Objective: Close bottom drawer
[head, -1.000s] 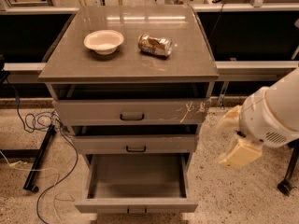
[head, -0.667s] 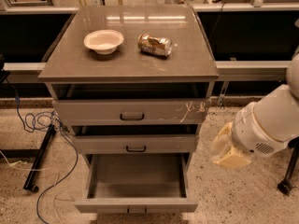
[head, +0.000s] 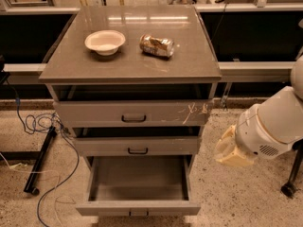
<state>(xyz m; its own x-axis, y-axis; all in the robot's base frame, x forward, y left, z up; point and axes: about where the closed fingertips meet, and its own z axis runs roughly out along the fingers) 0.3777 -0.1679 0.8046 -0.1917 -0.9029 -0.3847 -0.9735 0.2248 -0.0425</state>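
The bottom drawer (head: pixel 137 207) is the lowest of three grey drawers and stands pulled far out toward me. Its grey box (head: pixel 138 178) is empty, and a small dark handle (head: pixel 138 213) sits on its shallow plain front. My gripper (head: pixel 231 148) is a cream-coloured piece at the end of the white arm (head: pixel 272 126). It hangs to the right of the cabinet, level with the middle drawer, and touches nothing. It is above and to the right of the open drawer's front corner.
A white bowl (head: pixel 105 41) and a crushed can (head: pixel 157 45) lie on the cabinet top (head: pixel 128 67). The top drawer (head: pixel 194 110) has white scratches and the middle drawer (head: pixel 137 145) is plain. Cables (head: pixel 40 124) and a black stand leg (head: pixel 40 162) lie at left. A caster wheel (head: pixel 289 189) stands at right.
My arm and gripper have moved a little left and down, toward the cabinet's right side. The bottom drawer has not moved.
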